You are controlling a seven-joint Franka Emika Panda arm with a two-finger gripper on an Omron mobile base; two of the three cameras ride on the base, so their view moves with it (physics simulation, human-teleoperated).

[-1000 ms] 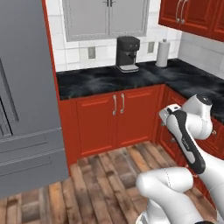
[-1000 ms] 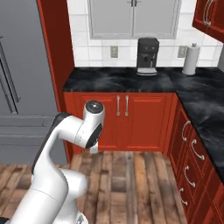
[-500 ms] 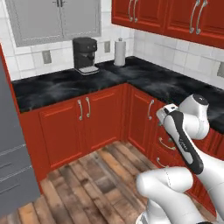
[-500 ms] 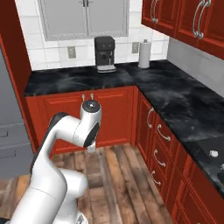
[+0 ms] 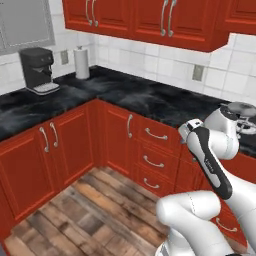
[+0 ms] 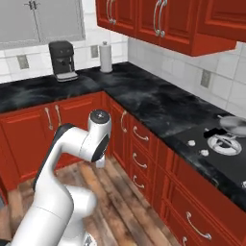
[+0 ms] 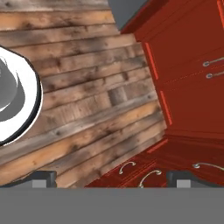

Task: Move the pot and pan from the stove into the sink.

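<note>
The stove (image 6: 225, 161) is a black glass cooktop set in the counter at the right edge of the right base view, with small silver knobs (image 6: 191, 142) along its front. A shallow silver pan (image 6: 234, 123) sits on a rear burner; its rim (image 5: 247, 107) peeks out behind the arm in the left base view. The pot and the sink are out of view. My gripper (image 7: 111, 178) is open and holds nothing. It hangs over the wooden floor in front of the red cabinets, well short of the stove, and it points down.
Black marbled counter (image 6: 158, 103) runs around an inside corner over red cabinets (image 5: 150, 145). A black coffee machine (image 5: 38, 70) and a paper towel roll (image 5: 81, 62) stand at the back left. Red wall cabinets (image 6: 158, 19) hang above. Wooden floor (image 5: 95, 205) lies ahead.
The whole picture has swung: the base has turned right, the fridge has left the views and the stove has come in. The arm keeps its pose and the gripper stays open.
</note>
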